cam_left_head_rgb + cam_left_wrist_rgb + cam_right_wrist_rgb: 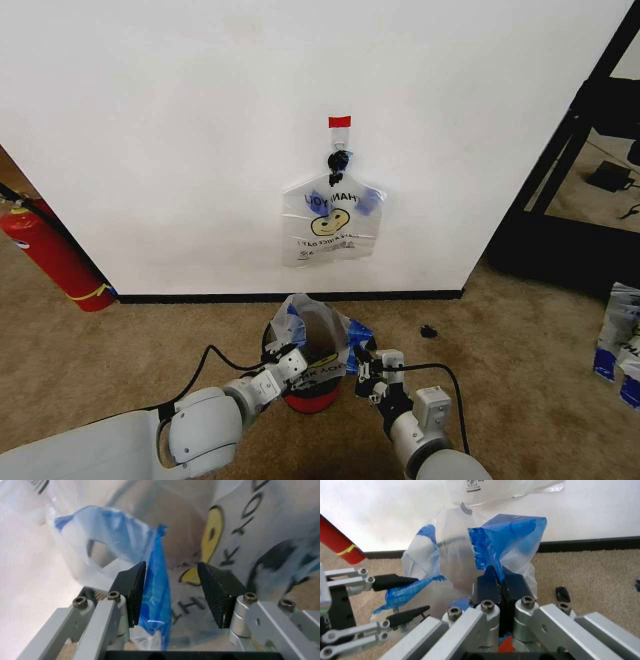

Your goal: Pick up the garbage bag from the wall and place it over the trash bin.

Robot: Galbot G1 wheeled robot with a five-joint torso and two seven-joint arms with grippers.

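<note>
Draping over the trash bin (312,398) near the wall (200,150), the garbage bag (318,335) stands open-mouthed. Left gripper (171,592) sits half-closed at the bag's left rim, a blue tape patch (154,592) against one pad. Right gripper (501,588) is pinched tight on the right rim. A twin bag (332,222) hangs on the hook (337,163) above.

garbage bag (318,338) thin glossy crinkled plastic; carpet (520,340) rough; wall (180,130) matt paint

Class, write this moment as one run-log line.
garbage bag over trash bin | left gripper half-closed at handle | right gripper shut on garbage bag
</note>
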